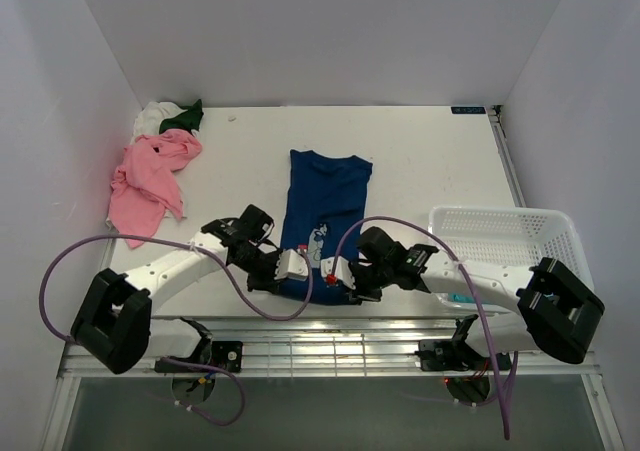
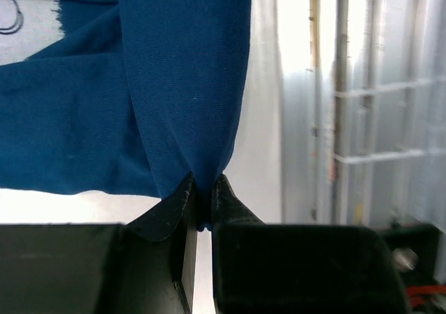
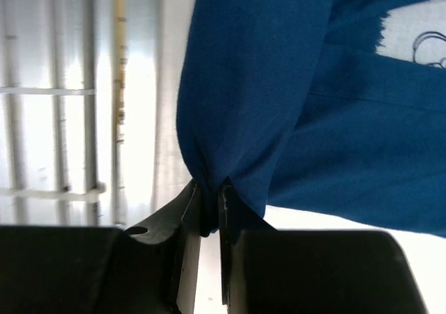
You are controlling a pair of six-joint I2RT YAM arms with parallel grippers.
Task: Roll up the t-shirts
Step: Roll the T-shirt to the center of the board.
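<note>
White table w/ plain white walls on three sides. A wire rack runs along the near edge, just past the arm bases.

Nearest: left gripper & right gripper sit close together at the near hem of the navy tee. Both wrist views show the jaws clamped tight on a pinch of blue cloth, left on the left corner, right on the right corner, fabric bunching up from each grip. The tee is folded into a long narrow strip running away from the arms, mid-table, pale print partly showing near the grippers.

Progress, as I judge it: early. Strip looks prepped, hem lifted, no roll formed yet. The whole length is left to roll.

Right side: white mesh basket, near the right arm, well apart from the strip.

Far left: pink tee in a heap, white tee & dark green tee crumpled in the corner, none rolled.

Room: bare table ahead & either side of the strip, so a forward roll looks unobstructed. Hem is close to the near edge, little slack there
</note>
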